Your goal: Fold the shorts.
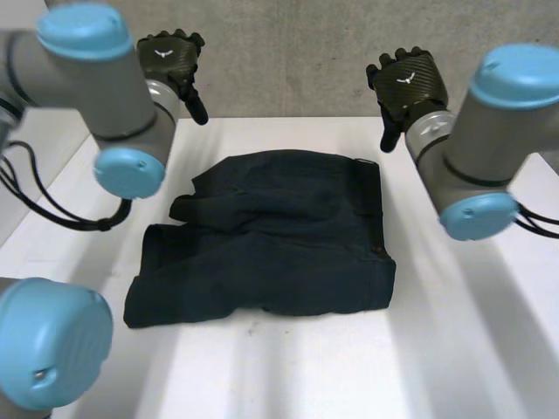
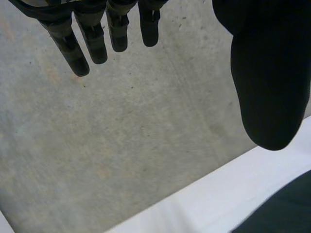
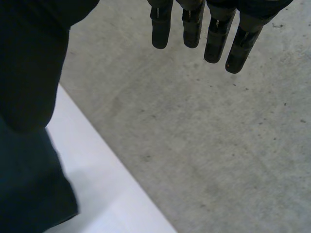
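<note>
now | shorts (image 1: pixel 271 231) crumpled on table (image 1: pixel 297 367) | left hand (image 1: pixel 168 54) fingers (image 2: pixel 92 43) released | right hand (image 1: pixel 406 83) fingers (image 3: pixel 192 29) released | wall (image 1: pixel 288 61) behind

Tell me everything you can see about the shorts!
The shorts are dark, nearly black, and look like soft cloth. They lie rumpled in the middle of the white table. A stitched band runs along the side nearer the right hand, and a flap is bunched over on the side nearer the left hand. Only the table touches them; both hands hover open beyond the far edge.
</note>
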`<state>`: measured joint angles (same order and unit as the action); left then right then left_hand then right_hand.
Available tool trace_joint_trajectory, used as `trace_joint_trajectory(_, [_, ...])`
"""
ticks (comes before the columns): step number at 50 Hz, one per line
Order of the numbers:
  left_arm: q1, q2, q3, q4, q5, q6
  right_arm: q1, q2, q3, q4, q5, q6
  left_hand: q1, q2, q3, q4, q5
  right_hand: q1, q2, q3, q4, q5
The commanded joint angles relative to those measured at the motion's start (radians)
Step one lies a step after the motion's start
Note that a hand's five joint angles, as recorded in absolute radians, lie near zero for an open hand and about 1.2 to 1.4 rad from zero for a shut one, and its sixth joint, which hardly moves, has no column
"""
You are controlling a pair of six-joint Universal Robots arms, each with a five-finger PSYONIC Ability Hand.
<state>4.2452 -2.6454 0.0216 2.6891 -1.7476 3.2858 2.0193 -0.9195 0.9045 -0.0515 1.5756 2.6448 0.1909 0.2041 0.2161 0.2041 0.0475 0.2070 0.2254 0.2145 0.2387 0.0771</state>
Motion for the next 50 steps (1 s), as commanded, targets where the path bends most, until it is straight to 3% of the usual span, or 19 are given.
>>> trace_joint_trajectory(1, [0.004, 0.145, -0.083, -0.195, 0.042, -0.124, 0.001, -0.182, 0.203, 0.183, -0.037, 0.026, -0.016, -0.029, -0.041, -0.029, -0.047, -0.032, -0.051, -0.040, -0.064, -0.077])
trace_joint_trajectory(5, [0.006, 0.228, -0.193, -0.216, 0.053, -0.132, -0.002, -0.235, 0.328, 0.205, -0.042, 0.026, -0.013, -0.026, -0.038, -0.026, -0.044, -0.032, -0.051, -0.040, -0.064, -0.077])
trace_joint_trajectory(9, [0.006, 0.327, -0.368, -0.152, 0.057, -0.130, -0.002, -0.309, 0.448, 0.173, -0.043, 0.024, -0.010, -0.023, -0.035, -0.023, -0.041, -0.032, -0.051, -0.040, -0.064, -0.077])
trace_joint_trajectory(13, [0.007, 0.473, -0.658, 0.039, 0.056, -0.126, -0.002, -0.344, 0.546, 0.107, -0.043, 0.024, 0.011, -0.002, -0.014, -0.002, -0.020, -0.032, -0.051, -0.040, -0.064, -0.077])
trace_joint_trajectory(21, [0.009, 0.882, -1.514, 0.735, 0.062, -0.059, -0.001, -0.364, 0.704, 0.027, -0.046, 0.023, 0.008, -0.005, -0.017, -0.005, -0.023, -0.032, -0.051, -0.040, -0.064, -0.077])
trace_joint_trajectory(25, [0.010, 0.982, -1.780, 0.871, 0.077, 0.046, 0.001, -0.364, 0.769, 0.027, -0.051, 0.023, 0.087, 0.073, 0.061, 0.073, 0.055, -0.032, -0.051, -0.040, -0.064, -0.077])
trace_joint_trajectory(29, [0.007, 1.016, -1.939, 0.826, 0.108, 0.135, 0.001, -0.364, 0.829, 0.027, -0.074, 0.023, 0.319, 0.306, 0.294, 0.306, 0.288, 0.192, 0.173, 0.184, 0.160, 0.147])
trace_joint_trajectory(32, [0.001, 1.021, -2.006, 0.767, 0.123, 0.161, -0.001, -0.366, 0.859, 0.030, -0.107, 0.023, 0.319, 0.306, 0.294, 0.306, 0.288, 0.414, 0.396, 0.407, 0.382, 0.369])
trace_joint_trajectory(36, [0.010, 1.045, -2.083, 0.670, 0.141, 0.164, -0.001, -0.371, 0.881, 0.035, -0.129, 0.024, 0.319, 0.306, 0.294, 0.306, 0.288, 0.547, 0.528, 0.539, 0.515, 0.502])
trace_joint_trajectory(45, [0.064, 1.084, -2.189, 0.638, 0.210, 0.169, 0.001, -0.371, 0.895, 0.027, -0.138, 0.026, 0.357, 0.344, 0.332, 0.344, 0.326, 0.586, 0.567, 0.578, 0.554, 0.541])
trace_joint_trajectory(50, [0.113, 1.073, -2.198, 0.652, 0.258, 0.169, 0.001, -0.367, 0.895, -0.011, -0.131, 0.038, 0.343, 0.329, 0.317, 0.329, 0.312, 0.439, 0.421, 0.432, 0.408, 0.395])
